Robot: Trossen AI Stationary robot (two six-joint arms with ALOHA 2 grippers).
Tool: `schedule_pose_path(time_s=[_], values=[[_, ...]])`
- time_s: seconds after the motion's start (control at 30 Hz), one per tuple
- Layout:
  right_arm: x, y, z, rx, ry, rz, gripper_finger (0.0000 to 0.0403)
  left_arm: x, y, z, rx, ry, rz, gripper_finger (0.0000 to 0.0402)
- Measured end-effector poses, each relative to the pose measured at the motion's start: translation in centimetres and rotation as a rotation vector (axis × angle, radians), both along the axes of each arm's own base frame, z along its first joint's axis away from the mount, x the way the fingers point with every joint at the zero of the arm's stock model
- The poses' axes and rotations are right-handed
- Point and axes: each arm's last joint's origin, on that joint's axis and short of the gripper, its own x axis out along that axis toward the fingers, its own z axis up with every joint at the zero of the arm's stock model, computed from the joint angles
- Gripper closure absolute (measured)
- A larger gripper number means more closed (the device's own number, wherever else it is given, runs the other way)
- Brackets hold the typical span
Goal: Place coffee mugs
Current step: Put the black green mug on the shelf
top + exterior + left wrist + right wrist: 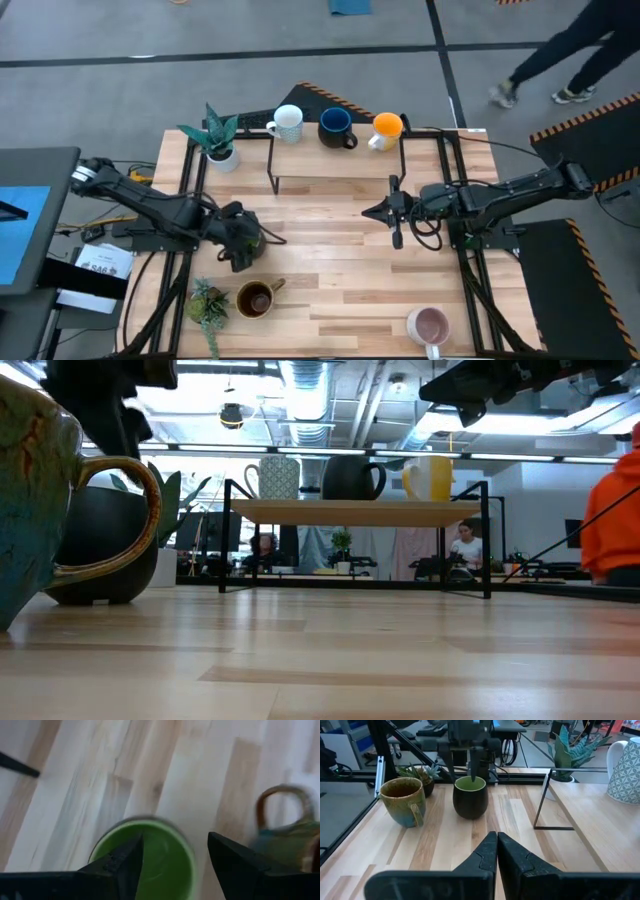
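- Table (330, 290): light wood-plank top on which the whole task plays out; three mugs are shelved and three are not, so by this count the placing is judged about half complete.
- Shelf (335, 165): low black-framed riser at the far side of the table, carrying a white mug (287, 123), a dark blue mug (335, 126) and an orange mug (386, 127) in a row; bare shelf surface shows in front of them.
- Left gripper (240, 245): poised at the olive green mug (470, 796), which stands upright on the table near the left front. In the left wrist view the fingers are spread, one over the mug's green interior and one outside the rim; they straddle the wall without clamping it. This mug appears to be the step in hand.
- Right gripper (385, 212): waits over the middle of the table, well apart from any mug, fingers pressed together on nothing.
- Brown mug (256, 298): upright near the front edge, just beside the olive green mug, not yet shelved.
- Pink mug (430, 326): alone at the front right, also left to place.
- Two potted plants (216, 135): bystanders at the left side.
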Motion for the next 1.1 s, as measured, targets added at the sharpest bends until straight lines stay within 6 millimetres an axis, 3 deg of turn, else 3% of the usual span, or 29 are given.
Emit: schedule_pose_path(time_s=[0.3,0.6,0.7,0.8,0.9,1.0,1.1], values=[[0.0,0.0,0.0,0.000,0.000,0.000,0.0363,1.4,-0.7,-2.2,0.024,0.120,-0.058,0.0195],[0.0,0.0,0.0,0.001,0.000,0.000,0.0363,2.4,-0.6,-4.8,0.028,0.279,-0.005,0.0201],[0.0,0.0,0.0,0.002,0.000,0.000,0.0363,2.7,-0.2,-5.3,0.003,0.309,0.042,0.0233],[0.0,0.0,0.0,0.002,-0.001,0.000,0.0363,2.8,0.3,-5.2,-0.050,0.321,0.078,0.0308],[0.0,0.0,0.0,0.008,-0.002,-0.002,0.0363,3.1,0.8,-4.2,-0.047,0.331,0.079,0.0383],[0.0,0.0,0.0,0.008,-0.002,-0.002,0.0363,3.9,1.3,-1.6,0.020,0.294,0.060,0.0391],[0.0,0.0,0.0,0.008,-0.002,-0.002,0.0363,4.9,1.9,2.6,0.091,0.221,0.039,0.0396]])
